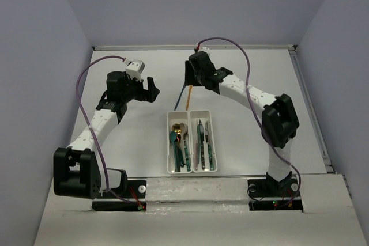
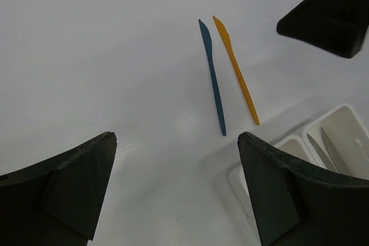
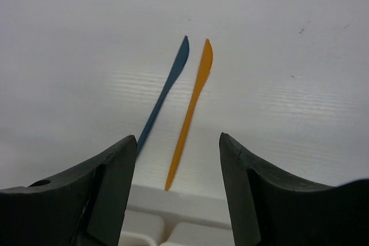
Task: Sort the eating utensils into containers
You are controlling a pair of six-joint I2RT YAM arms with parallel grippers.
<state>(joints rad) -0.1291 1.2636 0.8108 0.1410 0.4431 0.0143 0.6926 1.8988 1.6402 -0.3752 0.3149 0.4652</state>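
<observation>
A blue knife [image 1: 179,98] and an orange knife [image 1: 188,97] lie side by side on the table just beyond the white two-bin tray [image 1: 191,113]. Its left bin holds several spoons [image 1: 179,143], its right bin several knives [image 1: 203,142]. My right gripper [image 1: 190,80] is open and empty, above the two loose knives. In the right wrist view the blue knife [image 3: 164,93] and orange knife [image 3: 190,113] lie ahead between the open fingers [image 3: 109,188], with the tray rim [image 3: 179,197] below. My left gripper [image 1: 151,90] is open and empty, left of the knives [image 2: 213,79].
The table is walled at the left, back and right. In the left wrist view the tray's corner [image 2: 340,112] shows at lower right and a finger of the right gripper [image 2: 326,15] at top right. Bare table lies on both sides of the tray.
</observation>
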